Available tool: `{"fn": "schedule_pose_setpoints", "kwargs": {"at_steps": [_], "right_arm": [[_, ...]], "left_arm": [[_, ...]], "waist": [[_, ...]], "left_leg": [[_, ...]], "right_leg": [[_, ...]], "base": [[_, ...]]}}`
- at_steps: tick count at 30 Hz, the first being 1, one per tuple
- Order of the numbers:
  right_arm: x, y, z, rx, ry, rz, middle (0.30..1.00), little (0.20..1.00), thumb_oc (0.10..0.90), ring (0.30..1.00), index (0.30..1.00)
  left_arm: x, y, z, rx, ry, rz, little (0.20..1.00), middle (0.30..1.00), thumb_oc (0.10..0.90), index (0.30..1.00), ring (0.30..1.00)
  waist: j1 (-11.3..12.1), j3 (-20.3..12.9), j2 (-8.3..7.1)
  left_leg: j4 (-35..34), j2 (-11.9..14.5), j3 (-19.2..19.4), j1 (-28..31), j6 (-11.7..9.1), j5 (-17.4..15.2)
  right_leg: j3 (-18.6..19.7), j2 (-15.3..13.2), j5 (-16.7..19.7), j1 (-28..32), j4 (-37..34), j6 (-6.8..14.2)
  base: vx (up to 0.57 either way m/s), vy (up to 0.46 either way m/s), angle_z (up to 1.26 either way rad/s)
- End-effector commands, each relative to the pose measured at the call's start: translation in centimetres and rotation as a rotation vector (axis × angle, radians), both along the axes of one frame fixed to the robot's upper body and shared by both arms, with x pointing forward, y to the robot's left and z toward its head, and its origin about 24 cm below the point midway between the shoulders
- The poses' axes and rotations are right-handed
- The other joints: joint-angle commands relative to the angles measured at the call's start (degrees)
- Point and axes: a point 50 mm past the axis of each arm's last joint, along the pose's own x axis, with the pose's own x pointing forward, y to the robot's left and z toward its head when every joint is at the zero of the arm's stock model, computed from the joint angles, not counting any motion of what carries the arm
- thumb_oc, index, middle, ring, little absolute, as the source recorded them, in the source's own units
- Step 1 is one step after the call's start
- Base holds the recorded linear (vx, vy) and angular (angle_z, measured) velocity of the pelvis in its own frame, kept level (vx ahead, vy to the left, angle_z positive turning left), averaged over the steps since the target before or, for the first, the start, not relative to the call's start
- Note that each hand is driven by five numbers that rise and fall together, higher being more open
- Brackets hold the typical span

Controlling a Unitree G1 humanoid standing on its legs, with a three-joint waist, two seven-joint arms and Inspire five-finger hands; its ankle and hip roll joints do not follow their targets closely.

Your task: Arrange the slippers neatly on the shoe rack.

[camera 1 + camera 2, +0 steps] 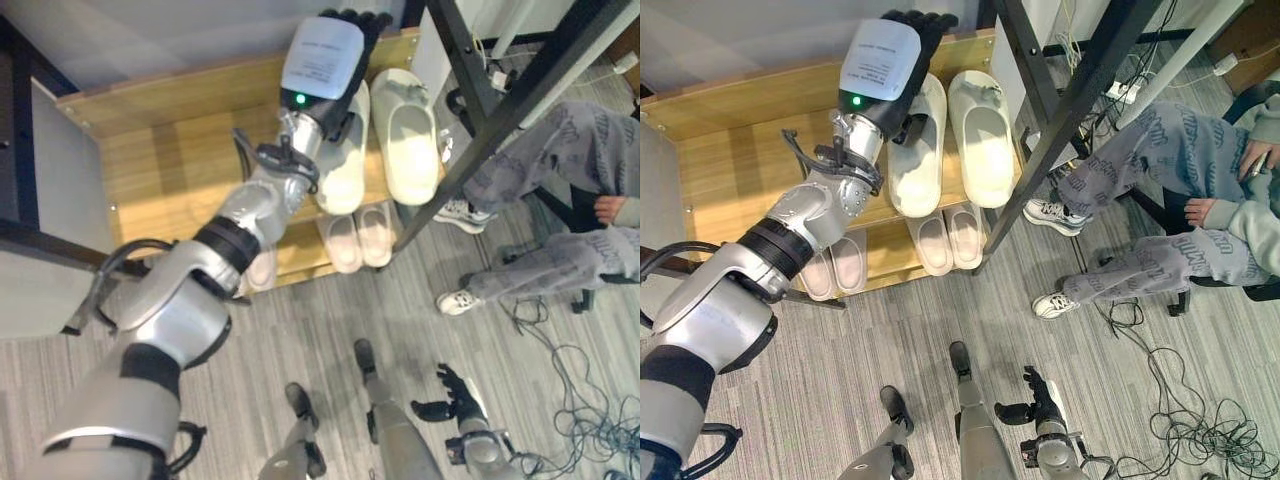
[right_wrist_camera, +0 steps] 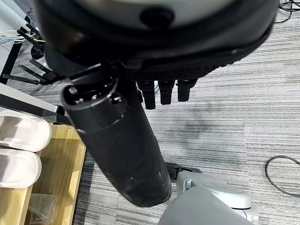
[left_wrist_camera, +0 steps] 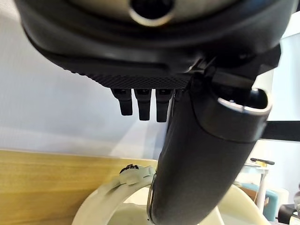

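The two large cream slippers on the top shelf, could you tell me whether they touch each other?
Apart: the right eye view shows a strip of wood between the left slipper and right slipper.

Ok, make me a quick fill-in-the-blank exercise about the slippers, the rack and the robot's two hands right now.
1. The two cream slippers lie on the ____ shelf of the wooden shoe rack.
2. The ____ hand is over one cream slipper.
3. The pink slippers sit on the ____ shelf.
4. The right hand hangs low over the ____, away from the rack.

Missing words: top; left; lower; floor
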Motion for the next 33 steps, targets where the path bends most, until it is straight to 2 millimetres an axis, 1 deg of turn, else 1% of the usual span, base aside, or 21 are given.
{"fn": "schedule_pose_setpoints", "kwargs": {"at_steps": [1,2,6,8,11,12,16,20,22,23,26,29,33], "right_arm": [[0.3,-2.6,0.7,-0.027,-0.020,-0.079,0.900,0.900,0.800,0.900,0.900],[0.3,-2.7,0.7,-0.027,-0.019,-0.080,0.900,0.900,0.800,0.900,0.900],[0.5,-2.8,0.6,-0.029,-0.002,-0.096,0.900,0.900,0.800,0.900,0.900],[0.6,-2.9,0.6,-0.033,0.000,-0.101,0.900,0.900,0.800,0.900,0.900],[0.6,-2.8,0.5,-0.035,0.003,-0.100,0.900,0.900,0.800,0.900,0.900],[0.4,-3.0,0.4,-0.035,0.011,-0.104,0.900,0.900,0.800,0.900,0.900],[-0.2,-3.1,0.2,-0.035,0.021,-0.110,0.900,0.900,0.800,0.900,0.900],[-0.7,-3.3,0.0,-0.025,0.035,-0.132,0.900,0.900,0.800,0.900,0.900],[-0.7,-3.2,-0.1,-0.024,0.039,-0.134,0.900,0.900,0.800,0.900,0.900],[-0.9,-3.1,-0.3,-0.022,0.051,-0.139,0.900,0.900,0.800,0.900,0.900],[-1.1,-3.2,-0.5,-0.020,0.068,-0.157,0.900,0.900,0.800,0.900,0.900],[-1.2,-3.4,-0.6,-0.016,0.080,-0.174,0.900,0.900,0.800,0.900,0.900],[-1.5,-3.5,-0.7,-0.004,0.089,-0.204,0.900,0.900,0.800,0.900,0.900]], "left_arm": [[-1.0,-2.5,4.8,-0.135,-0.077,-0.111,0.900,0.900,0.800,0.900,0.900],[-1.0,-2.5,4.8,-0.136,-0.077,-0.111,0.900,0.900,0.800,0.900,0.900],[-0.4,-3.5,2.6,-0.153,0.040,-0.116,0.900,0.900,0.800,0.900,0.900],[-0.2,-3.6,2.2,-0.143,0.055,-0.103,0.900,0.900,0.800,0.900,0.900],[0.0,-3.5,2.2,-0.141,0.068,-0.092,0.900,0.900,0.800,0.900,0.900],[-0.2,-3.4,3.2,-0.115,0.016,-0.083,0.900,0.900,0.800,0.900,0.900],[-0.4,-3.1,3.7,-0.080,-0.039,-0.064,0.900,0.900,0.800,0.900,0.900],[-0.6,-1.9,4.4,-0.042,-0.105,-0.029,0.900,0.900,0.800,0.900,0.900],[-0.7,-1.7,4.3,-0.051,-0.103,-0.030,0.900,0.900,0.800,0.900,0.900],[-1.0,-1.6,4.4,-0.074,-0.108,-0.056,0.900,0.900,0.800,0.900,0.900],[-1.3,-1.9,3.8,-0.159,-0.043,-0.137,0.900,0.900,0.800,0.900,0.900],[-1.5,-2.1,3.7,-0.198,-0.023,-0.170,0.900,0.900,0.800,0.900,0.900],[-1.8,-2.5,2.2,-0.255,0.056,-0.239,0.900,0.900,0.800,0.900,0.900]], "waist": [[2.1,-0.6,3.44],[2.1,-0.7,3.46],[2.4,-1.0,3.58],[2.5,-1.0,3.67],[2.5,-1.0,3.74],[2.6,-1.2,3.77],[2.8,-1.4,3.67],[3.3,-1.8,3.80],[3.3,-1.8,3.83],[3.7,-1.9,3.92],[4.0,-2.1,4.00],[4.3,-2.3,4.15],[4.7,-2.5,4.38]], "left_leg": [[-0.2,2.2,-7.6,0.3,-2.9,-3.5],[-0.2,2.2,-7.6,0.3,-2.9,-3.5],[-0.2,2.2,-7.7,0.3,-2.8,-3.2],[-0.2,2.2,-7.9,0.2,-2.8,-3.1],[-0.2,2.2,-7.9,0.1,-2.8,-3.0],[-0.2,2.2,-7.8,0.0,-2.8,-3.0],[-0.2,2.3,-7.8,0.2,-2.8,-3.0],[-0.2,2.3,-8.1,0.6,-2.8,-3.0],[-0.2,2.2,-8.2,0.7,-2.8,-3.1],[-0.2,2.2,-8.4,0.7,-2.8,-3.0],[-0.2,2.2,-8.6,0.8,-2.7,-3.0],[-0.2,2.0,-8.7,0.9,-2.7,-2.9],[-0.2,2.0,-8.9,1.1,-2.7,-2.8]], "right_leg": [[-5.7,0.4,-9.9,6.4,0.2,4.2],[-5.7,0.4,-9.9,6.4,0.2,4.2],[-5.8,0.5,-10.0,6.5,0.3,4.0],[-5.8,0.6,-9.9,6.4,0.3,3.9],[-5.8,0.5,-9.8,6.2,0.2,3.9],[-5.9,0.6,-9.7,6.2,0.1,4.0],[-6.0,0.6,-9.8,6.5,0.2,4.0],[-6.1,0.6,-10.2,7.1,0.2,3.9],[-6.1,0.6,-10.2,7.2,0.2,3.9],[-6.3,0.6,-10.2,7.3,0.2,3.8],[-6.6,0.6,-10.3,7.5,0.2,3.8],[-6.7,0.5,-10.2,7.6,0.2,3.7],[-6.8,0.6,-10.4,7.9,0.2,3.6]], "base": [[0.00,0.000,0.00],[0.00,0.000,0.00],[-0.01,-0.024,0.00],[0.00,0.000,0.00],[0.00,0.000,0.00],[0.00,0.000,0.00],[0.00,0.000,0.00],[0.00,0.000,0.00],[0.00,0.000,0.00],[0.00,0.000,0.00],[0.00,-0.007,0.03],[0.00,-0.005,0.03],[0.00,-0.003,0.03]]}}
